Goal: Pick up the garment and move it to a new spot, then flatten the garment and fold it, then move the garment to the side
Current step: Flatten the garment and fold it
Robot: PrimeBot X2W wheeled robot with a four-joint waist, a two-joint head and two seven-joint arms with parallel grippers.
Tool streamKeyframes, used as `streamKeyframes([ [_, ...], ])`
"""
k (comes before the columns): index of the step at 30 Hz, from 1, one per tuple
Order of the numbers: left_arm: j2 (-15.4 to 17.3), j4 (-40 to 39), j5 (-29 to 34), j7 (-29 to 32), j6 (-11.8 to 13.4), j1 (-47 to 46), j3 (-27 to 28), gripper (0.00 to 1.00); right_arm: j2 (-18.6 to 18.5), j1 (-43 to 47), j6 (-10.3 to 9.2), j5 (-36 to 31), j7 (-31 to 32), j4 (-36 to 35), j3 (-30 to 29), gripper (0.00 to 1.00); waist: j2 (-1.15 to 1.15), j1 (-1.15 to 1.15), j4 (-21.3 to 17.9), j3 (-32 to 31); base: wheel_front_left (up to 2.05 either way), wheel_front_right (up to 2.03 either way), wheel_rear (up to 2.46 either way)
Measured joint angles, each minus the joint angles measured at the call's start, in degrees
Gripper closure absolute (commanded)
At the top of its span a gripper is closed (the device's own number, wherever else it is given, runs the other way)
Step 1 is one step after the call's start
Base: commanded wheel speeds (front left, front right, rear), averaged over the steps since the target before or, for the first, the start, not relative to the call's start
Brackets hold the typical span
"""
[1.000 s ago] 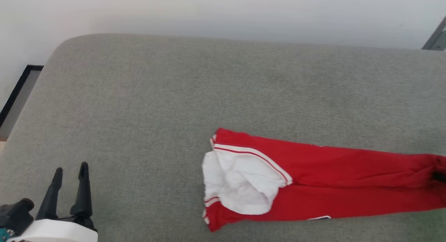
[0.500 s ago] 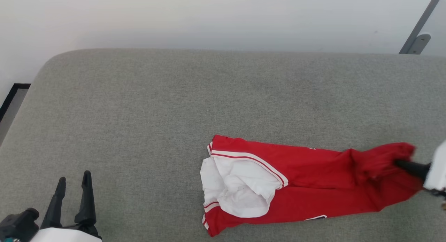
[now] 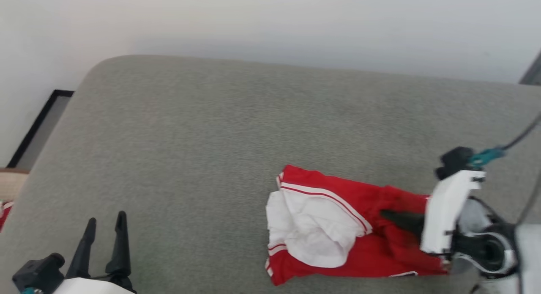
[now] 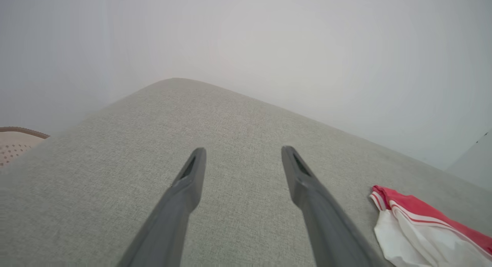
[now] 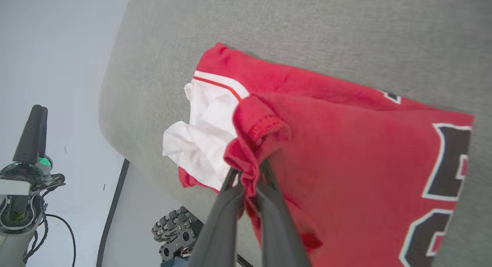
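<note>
Right tool (image 5: pixel 248 174) pinches the garment (image 5: pixel 346 144) by its hem, near the front edge of the cushion (image 3: pixel 211 137). Left tool (image 4: pixel 242 155) gapes wide, empty.

The right gripper (image 3: pixel 386 215), which pinches the red hem, is now much further to the left than one second ago, over the middle of the garment (image 3: pixel 351 251). The garment's right end has come with it and is drawn back over the body. The garment therefore takes a shorter stretch of the grey cushion (image 3: pixel 211 137).

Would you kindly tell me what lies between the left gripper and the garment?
Only bare grey cushion lies between the left gripper and the garment, as the head view shows.
</note>
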Motion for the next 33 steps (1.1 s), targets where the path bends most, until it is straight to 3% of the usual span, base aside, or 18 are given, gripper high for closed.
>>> streamKeyframes([
  [17, -0.09, 2.49, -0.87, -0.01, -0.21, -2.33, -4.45, 0.0, 2.97, -7.83, -0.01, 0.29, -12.23, 16.27, 12.78, 0.98, 0.0, 0.0, 8.41, -0.85, 0.0, 0.0, 0.0],
  [19, -0.04, 2.53, -0.96, -0.01, -0.21, -2.4, -4.7, 0.0, 3.09, -9.13, -0.01, 0.11, -14.0, 17.97, 13.67, 0.62, 0.0, 0.0, 8.47, -0.73, 0.0, 0.0, 0.0],
  [20, -0.02, 2.54, -1.05, -0.01, -0.21, -2.43, -4.79, 0.0, 3.12, -9.73, -0.01, 0.11, -14.59, 18.62, 14.34, 0.15, 0.0, 0.0, 8.42, -0.71, 0.0, 0.0, 0.0],
  [21, -0.01, 2.53, -1.27, -0.01, -0.22, -2.48, -4.8, 0.0, 3.1, -10.22, 0.0, 0.18, -15.1, 19.06, 14.92, 0.0, 0.0, 0.0, 8.32, -0.71, 0.0, 0.0, 0.0],
  [25, 0.47, 2.44, -1.91, 0.0, -0.22, -2.5, -4.0, 0.0, 2.08, -11.54, 0.0, 1.54, -15.78, 18.86, 17.5, 0.0, 0.0, 0.0, 7.27, -0.84, 0.0, 0.0, 0.0],
  [33, 0.79, 1.47, -1.93, -0.01, -0.22, -1.57, -2.18, 0.0, -3.82, -10.83, 0.0, 3.93, -19.75, 11.93, 18.76, 0.0, 0.0, 0.0, 3.74, -1.78, 0.0, 0.0, 0.0],
])
